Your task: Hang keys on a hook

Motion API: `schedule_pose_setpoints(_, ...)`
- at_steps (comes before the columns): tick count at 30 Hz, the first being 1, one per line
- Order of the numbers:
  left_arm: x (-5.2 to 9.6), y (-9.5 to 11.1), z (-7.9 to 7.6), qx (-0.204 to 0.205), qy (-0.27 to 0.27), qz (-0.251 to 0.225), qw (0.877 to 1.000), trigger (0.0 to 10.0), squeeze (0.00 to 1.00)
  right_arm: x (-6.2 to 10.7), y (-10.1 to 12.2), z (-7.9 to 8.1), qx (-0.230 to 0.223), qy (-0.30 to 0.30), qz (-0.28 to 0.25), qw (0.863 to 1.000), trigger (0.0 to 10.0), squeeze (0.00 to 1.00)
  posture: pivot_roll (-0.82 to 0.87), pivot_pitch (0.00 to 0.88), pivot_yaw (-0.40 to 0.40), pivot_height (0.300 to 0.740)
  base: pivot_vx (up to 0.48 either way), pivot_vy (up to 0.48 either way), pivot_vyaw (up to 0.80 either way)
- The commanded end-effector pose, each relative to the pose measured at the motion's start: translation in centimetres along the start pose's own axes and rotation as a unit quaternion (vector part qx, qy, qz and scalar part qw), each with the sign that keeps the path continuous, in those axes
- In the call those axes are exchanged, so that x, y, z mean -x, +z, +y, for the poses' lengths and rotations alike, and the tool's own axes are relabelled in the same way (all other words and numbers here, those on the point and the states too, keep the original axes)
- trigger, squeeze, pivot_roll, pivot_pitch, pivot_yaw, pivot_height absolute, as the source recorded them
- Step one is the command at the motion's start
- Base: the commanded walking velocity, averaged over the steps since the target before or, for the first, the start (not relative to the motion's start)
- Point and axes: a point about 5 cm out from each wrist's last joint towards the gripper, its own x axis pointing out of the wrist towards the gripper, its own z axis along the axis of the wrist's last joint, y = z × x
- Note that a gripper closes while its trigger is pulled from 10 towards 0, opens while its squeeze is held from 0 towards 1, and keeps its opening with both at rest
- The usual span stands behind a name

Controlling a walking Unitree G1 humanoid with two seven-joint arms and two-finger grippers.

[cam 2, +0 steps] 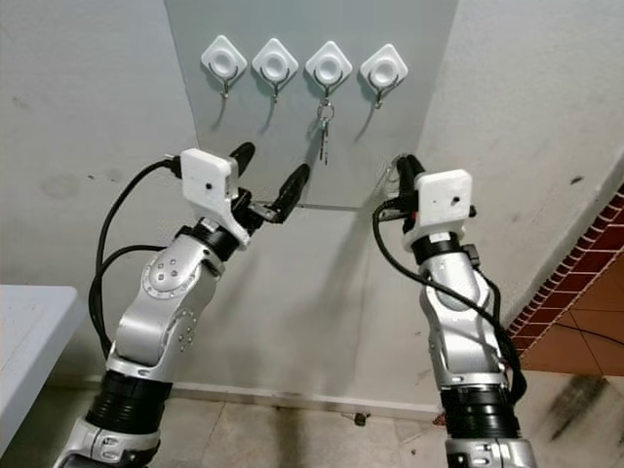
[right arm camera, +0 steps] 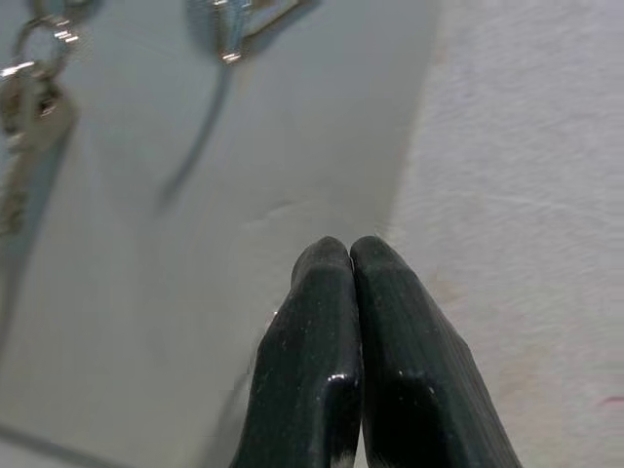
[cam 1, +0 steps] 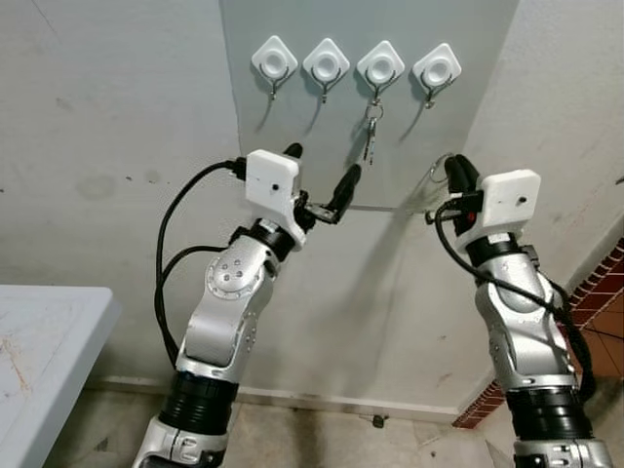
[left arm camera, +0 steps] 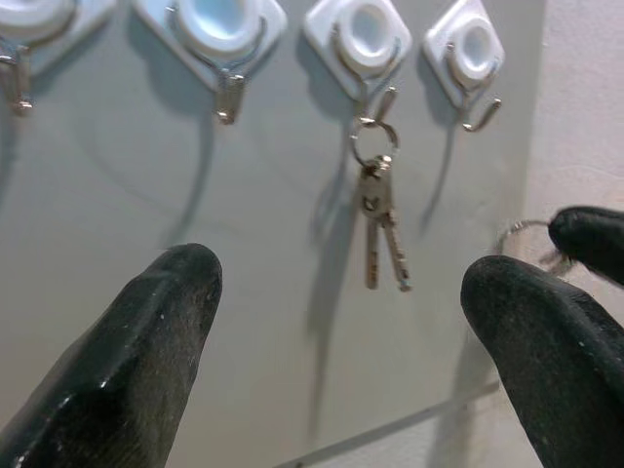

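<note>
A grey panel (cam 1: 292, 127) is fixed flat on the pale, scuffed wall, and along its top runs a row of four white diamond-shaped hooks (cam 1: 354, 66), each a smooth plastic pad with a round boss and a bent wire prong under it. The keys (cam 1: 370, 132) hang from the third hook from the left: a thin steel ring on the prong with two small, flat silver keys dangling straight down and throwing a long shadow on the panel. The other three hooks are bare. At about seven o'clock from the keys the left gripper (cam 1: 320, 175) is raised, its two blunt, glossy black fingers spread wide with nothing between them; in the left wrist view the keys (left arm camera: 380, 219) show in the gap, apart from both fingers (left arm camera: 136, 361). At about four o'clock from the keys the right gripper (cam 1: 458, 174) stands by the panel's right edge, its ribbed black fingers (right arm camera: 336, 341) pressed tight together; a thin wire loop shows just beside the tip, but I cannot tell if it is pinched. Both arms are silver metal with white boxy wrist housings and looping black cables. At eight o'clock in the room sits the corner of a white table (cam 1: 44, 341), and at four o'clock a strip of red brick (cam 1: 604, 292); a small dark object (cam 1: 378, 421) lies on the floor by the skirting.
</note>
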Motion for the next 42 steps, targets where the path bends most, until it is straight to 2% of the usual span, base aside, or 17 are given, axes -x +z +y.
schedule_pose_setpoints(1, -0.3, 0.6, -0.5, -0.004, -0.016, -0.008, 1.000, 10.0, 0.00, -0.7, 0.9, -0.7, 0.006, -0.010, -0.021, 1.000, 10.0, 0.00, 0.01, 0.000, -0.011, 0.740, 0.000, 0.000, 0.00)
schedule_pose_setpoints(8, -0.2, 0.8, -1.2, 0.000, -0.029, -0.009, 1.000, 10.0, 0.00, -1.8, 2.0, -1.2, 0.013, -0.009, -0.052, 0.999, 10.0, 0.00, 0.01, 0.000, -0.011, 0.740, 0.000, 0.000, 0.00)
schedule_pose_setpoints(16, -0.4, 1.1, -1.6, 0.001, -0.040, -0.012, 0.999, 10.0, 0.00, -3.2, 3.1, -0.6, 0.003, 0.015, -0.082, 0.997, 10.0, 0.00, 0.01, 0.000, -0.016, 0.740, 0.000, 0.000, 0.00)
schedule_pose_setpoints(27, -0.5, 1.1, -1.7, 0.003, -0.040, -0.013, 0.999, 10.0, 0.00, -3.9, 3.5, -0.1, -0.004, 0.031, -0.094, 0.995, 10.0, 0.00, 0.02, 0.000, -0.024, 0.740, 0.000, 0.000, 0.00)
schedule_pose_setpoints(33, -0.4, 1.1, -1.8, 0.005, -0.039, -0.012, 0.999, 10.0, 0.00, -4.0, 3.3, -0.2, -0.001, 0.029, -0.092, 0.995, 10.0, 0.00, 0.02, 0.000, -0.022, 0.740, 0.000, 0.000, 0.00)
schedule_pose_setpoints(42, -0.3, 1.1, -1.8, 0.010, -0.040, -0.012, 0.999, 10.0, 0.00, -2.6, 1.5, -0.7, 0.016, 0.036, -0.053, 0.998, 10.0, 0.00, 0.02, 0.000, -0.022, 0.740, 0.000, 0.000, 0.00)
